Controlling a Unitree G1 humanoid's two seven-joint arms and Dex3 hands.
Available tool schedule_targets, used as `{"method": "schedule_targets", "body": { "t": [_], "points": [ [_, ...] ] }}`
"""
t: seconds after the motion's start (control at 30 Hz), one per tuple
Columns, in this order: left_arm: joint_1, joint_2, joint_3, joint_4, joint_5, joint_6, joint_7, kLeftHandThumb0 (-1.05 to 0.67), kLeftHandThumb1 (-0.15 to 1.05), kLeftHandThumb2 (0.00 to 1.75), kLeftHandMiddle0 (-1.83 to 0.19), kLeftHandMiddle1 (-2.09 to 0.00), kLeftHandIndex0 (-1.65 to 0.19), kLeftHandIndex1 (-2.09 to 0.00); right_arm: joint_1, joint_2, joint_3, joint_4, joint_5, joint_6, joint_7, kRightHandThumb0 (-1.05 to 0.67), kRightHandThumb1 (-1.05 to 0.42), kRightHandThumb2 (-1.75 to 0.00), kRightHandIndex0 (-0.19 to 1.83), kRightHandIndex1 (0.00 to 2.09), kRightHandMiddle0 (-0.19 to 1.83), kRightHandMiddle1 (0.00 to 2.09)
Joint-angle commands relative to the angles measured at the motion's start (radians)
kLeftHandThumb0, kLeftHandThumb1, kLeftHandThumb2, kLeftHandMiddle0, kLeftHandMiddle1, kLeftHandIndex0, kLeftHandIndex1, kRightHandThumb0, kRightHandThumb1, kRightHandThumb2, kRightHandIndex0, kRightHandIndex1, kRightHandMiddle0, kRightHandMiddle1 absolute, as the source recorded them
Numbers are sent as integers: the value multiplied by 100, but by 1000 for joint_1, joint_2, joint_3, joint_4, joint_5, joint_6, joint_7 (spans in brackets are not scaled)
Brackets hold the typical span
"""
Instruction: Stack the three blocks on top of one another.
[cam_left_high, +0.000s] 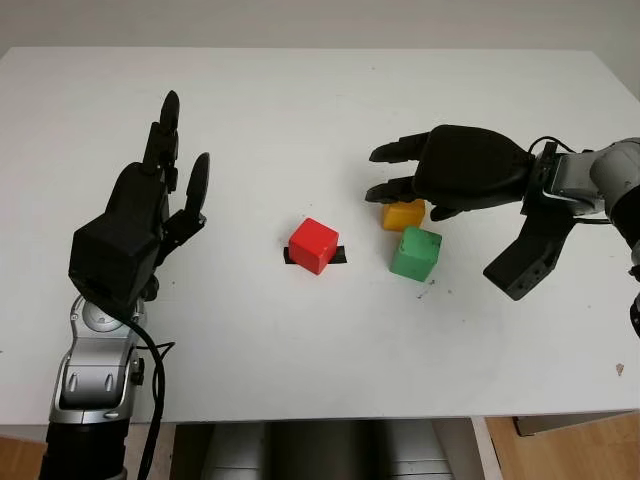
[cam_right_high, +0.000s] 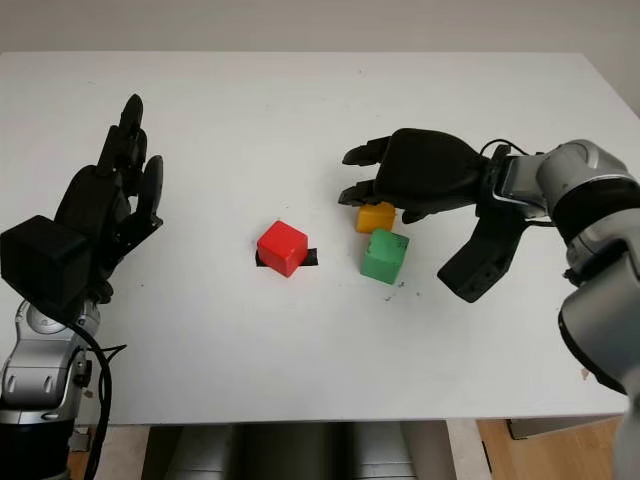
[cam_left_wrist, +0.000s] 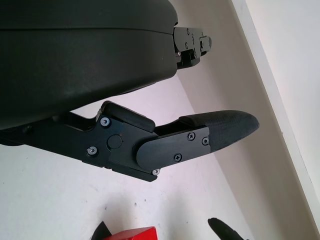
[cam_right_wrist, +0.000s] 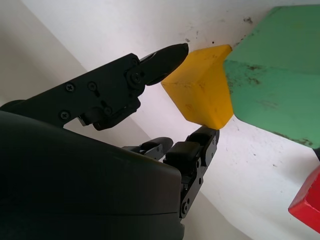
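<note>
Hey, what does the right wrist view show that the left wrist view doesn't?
Right wrist view: the right hand reaching around the yellow block, one fingertip at the block's upper corner and another finger at its lower edge; the green block sits right beside the yellow one.

Left wrist view: the left hand, open above the white table, with the table's far edge and the wall beyond it.

Both: the white table and a corner of the red block.
</note>
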Motion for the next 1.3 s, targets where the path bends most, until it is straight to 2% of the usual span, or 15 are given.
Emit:
{"method": "schedule_targets", "body": {
  "t": [0.0,0.27,0.4,0.87,1.0,1.17,1.27],
  "points": [
    [14,1,-4,-20,4,-3,5,-85,105,66,8,-6,6,-7,-31,1,10,6,-7,13,-2,-30,-82,-6,51,8,66,11],
    [17,-3,-2,-20,-9,-9,3,-85,105,65,9,-6,7,-6,-23,9,22,14,-8,40,-72,-37,-81,-6,62,11,77,15],
    [18,5,-1,-28,-5,-11,2,-84,105,65,9,-5,8,-6,-14,18,25,25,0,37,-103,-36,-82,-6,67,12,83,17],
    [19,-5,-8,-34,21,10,19,-85,105,64,7,-6,6,-6,8,28,-7,53,104,-33,-29,-40,-81,-5,62,6,86,16],
    [19,-9,-9,-35,21,16,23,-84,105,64,6,-6,4,-7,14,26,-15,52,122,-38,-26,-39,-80,-5,64,7,93,19],
    [17,-6,-12,-28,25,12,24,-82,105,64,6,-6,4,-6,19,27,-47,60,173,-54,3,-34,-81,-5,68,8,106,28],
    [17,-4,-16,-27,37,14,30,-81,105,64,5,-6,3,-7,22,25,-92,67,238,-80,89,-31,-81,-5,66,6,86,66]
  ]
}}
